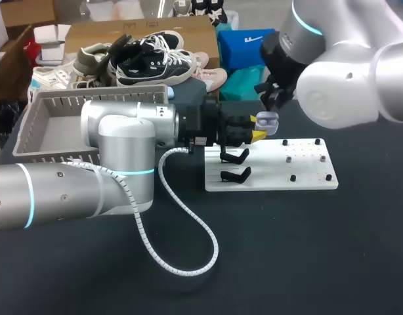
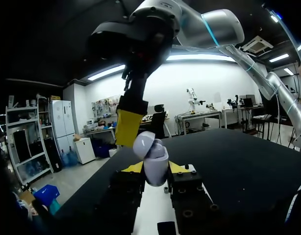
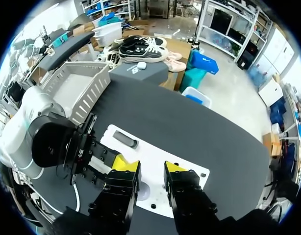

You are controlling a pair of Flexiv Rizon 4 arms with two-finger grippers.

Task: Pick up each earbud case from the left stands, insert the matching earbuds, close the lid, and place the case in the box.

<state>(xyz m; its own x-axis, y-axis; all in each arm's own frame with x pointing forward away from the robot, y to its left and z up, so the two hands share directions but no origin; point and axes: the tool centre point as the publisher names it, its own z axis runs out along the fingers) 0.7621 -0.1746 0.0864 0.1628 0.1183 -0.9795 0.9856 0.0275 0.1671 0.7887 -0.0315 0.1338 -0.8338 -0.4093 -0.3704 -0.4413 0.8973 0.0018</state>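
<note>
Nothing can be read: the earbud case and the white stand board show no text, label, number or sign that is legible in any view.
</note>
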